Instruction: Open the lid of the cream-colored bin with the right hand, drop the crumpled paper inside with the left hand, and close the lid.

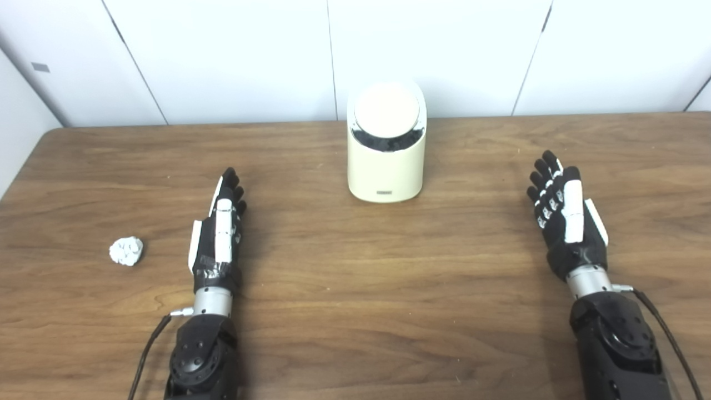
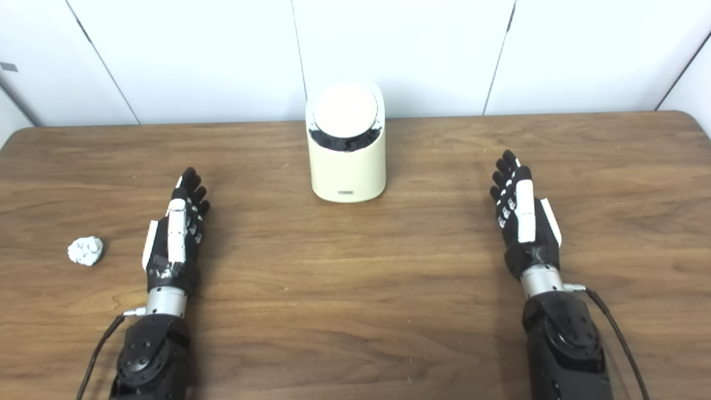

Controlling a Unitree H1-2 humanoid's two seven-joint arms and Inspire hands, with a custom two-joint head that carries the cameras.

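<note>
A cream-colored bin (image 1: 386,166) stands upright at the middle back of the wooden table, its round lid (image 1: 386,110) down. A crumpled white paper ball (image 1: 126,250) lies at the front left. My left hand (image 1: 220,228) rests open, fingers stretched forward, to the right of the paper and apart from it. On the far side of the table my right hand (image 1: 564,214) is open too, well right of the bin and holding nothing.
The wooden table (image 1: 355,311) spreads wide between and in front of both hands. White wall panels (image 1: 233,55) rise just behind the table's back edge, close to the bin. Cables trail from both wrists.
</note>
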